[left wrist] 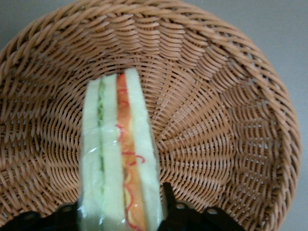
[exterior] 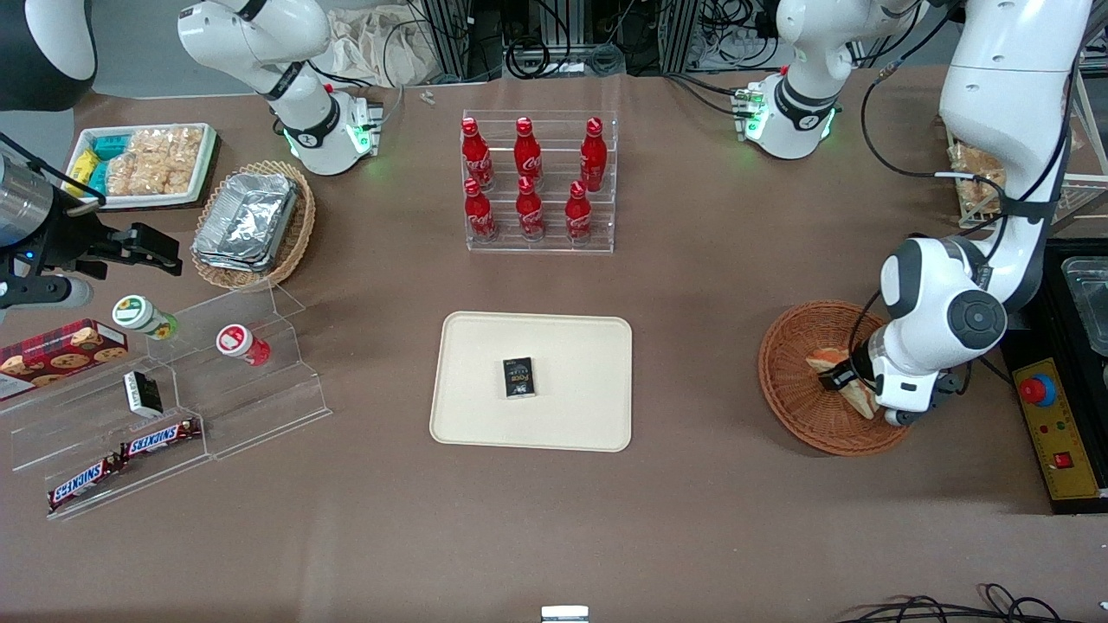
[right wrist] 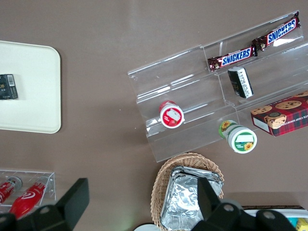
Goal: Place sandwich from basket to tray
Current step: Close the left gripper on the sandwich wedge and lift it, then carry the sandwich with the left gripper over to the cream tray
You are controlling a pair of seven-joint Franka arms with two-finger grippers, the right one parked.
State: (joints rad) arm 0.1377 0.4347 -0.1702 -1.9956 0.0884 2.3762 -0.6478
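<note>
Brown tabletop (exterior: 710,285) spreads under everything, with cables and frames along its farthest edge. Nearest the front camera, toward the parked arm's end, Snickers bars (exterior: 121,459) lie on the lowest step of a clear plastic riser (exterior: 260,407), with a cookie box (exterior: 61,350) and two small lidded cups (exterior: 195,330) on the steps above. At the middle sits the cream tray (exterior: 485,415), flat on the tabletop and carrying only a small dark box (exterior: 518,377). Toward the working arm's end, the reddish-brown basket (exterior: 796,407) rests level with the tray. Down inside it is the hand (exterior: 844,378), its two dark fingers (left wrist: 168,204) pressed against either face of the sandwich (left wrist: 120,159), gripping it on edge. The wrapped wedge shows green filling on one side and red-orange on the other between pale bread, and it still lies within the basket's rim. Farther off stand six red cola bottles (exterior: 528,177) in a clear rack, a tan basket of foil containers (exterior: 251,221) and a white tray of snack packets (exterior: 147,160).
</note>
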